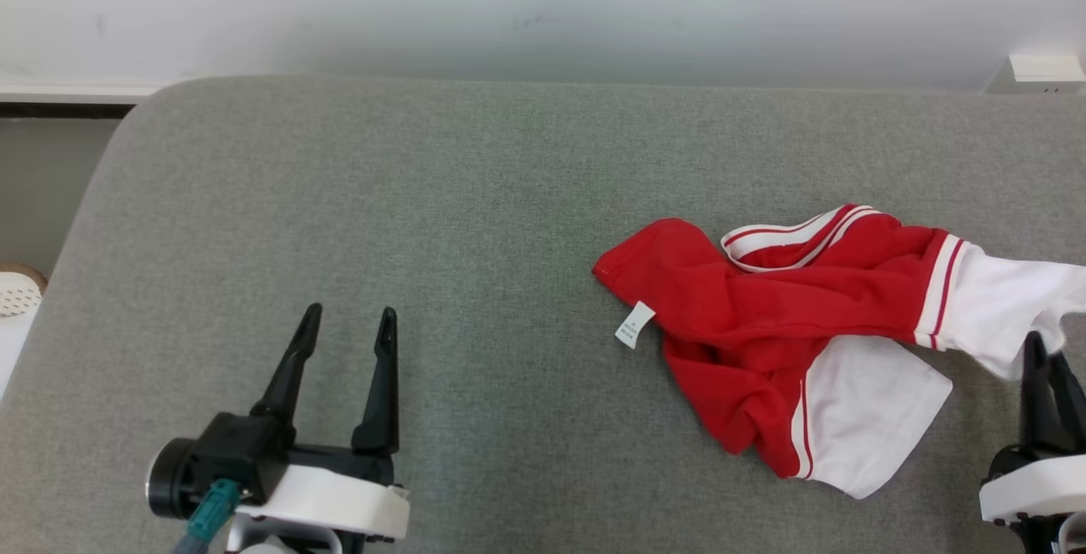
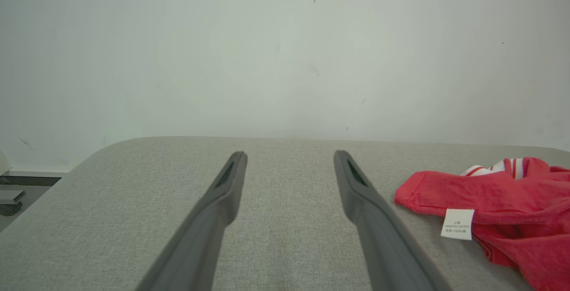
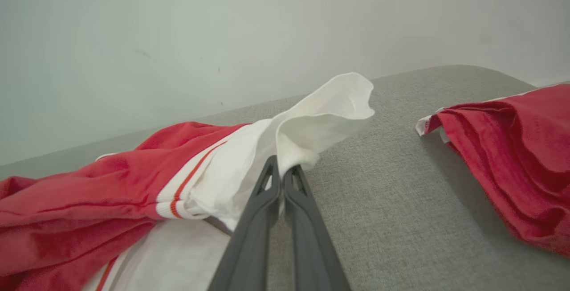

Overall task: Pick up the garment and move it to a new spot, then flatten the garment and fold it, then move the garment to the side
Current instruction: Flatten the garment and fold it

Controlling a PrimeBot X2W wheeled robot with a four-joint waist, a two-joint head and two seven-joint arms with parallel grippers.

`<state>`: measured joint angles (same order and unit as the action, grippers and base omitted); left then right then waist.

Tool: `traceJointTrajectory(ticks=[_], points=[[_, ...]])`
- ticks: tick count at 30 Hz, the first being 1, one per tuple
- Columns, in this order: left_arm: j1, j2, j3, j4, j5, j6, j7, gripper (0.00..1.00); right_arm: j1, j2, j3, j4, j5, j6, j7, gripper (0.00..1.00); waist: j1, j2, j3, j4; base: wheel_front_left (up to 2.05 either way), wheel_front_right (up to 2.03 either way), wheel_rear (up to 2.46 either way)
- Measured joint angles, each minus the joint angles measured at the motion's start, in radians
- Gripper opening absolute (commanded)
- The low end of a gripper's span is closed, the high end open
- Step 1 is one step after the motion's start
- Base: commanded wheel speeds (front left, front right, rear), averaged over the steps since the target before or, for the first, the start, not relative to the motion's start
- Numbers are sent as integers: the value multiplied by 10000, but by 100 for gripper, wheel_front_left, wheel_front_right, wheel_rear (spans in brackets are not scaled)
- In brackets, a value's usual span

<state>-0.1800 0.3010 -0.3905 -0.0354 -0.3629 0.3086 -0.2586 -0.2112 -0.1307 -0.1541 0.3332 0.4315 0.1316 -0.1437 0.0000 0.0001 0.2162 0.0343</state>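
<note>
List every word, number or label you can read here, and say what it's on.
White tag on the red and white garment: a few printed lines, too small and blurred to read.
No other writing is legible.

Left of the garment point(image 1: 747, 325), bare grey cushion point(image 1: 382, 223) runs wide, with room to pass right up to its red edge. Behind the garment, the wall point(image 1: 543, 2) closes things off. Past the garment's white end another red cloth point(image 3: 512, 157) lies near, a strip of cushion between.
</note>
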Motion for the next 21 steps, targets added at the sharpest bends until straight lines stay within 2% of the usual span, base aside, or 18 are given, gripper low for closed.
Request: traceJointTrajectory(ticks=[4, 9, 15, 21], points=[[7, 56, 38, -2, 0, 0, -27, 100, 365, -82, 67, -476, -288, 0, -324, 100, 0, 0, -94, -28, 0, 0, 0], [105, 207, 146, -35, 0, 67, -29, 100, 1172, -38, 554, -2190, -1156, 0, -380, 100, 0, 0, -227, -69, 0, 0, 0], [270, 309, 140, -157, 0, 138, 50, 100, 1953, 159, 1340, -3954, -1521, 0, 295, 100, 0, 0, -381, -192, 0, 0, 0], [333, 359, 69, -244, 0, 167, 178, 100, 2298, 372, 1432, -4560, -1540, 0, 644, 100, 0, 0, -446, -253, 0, 0, 0]])
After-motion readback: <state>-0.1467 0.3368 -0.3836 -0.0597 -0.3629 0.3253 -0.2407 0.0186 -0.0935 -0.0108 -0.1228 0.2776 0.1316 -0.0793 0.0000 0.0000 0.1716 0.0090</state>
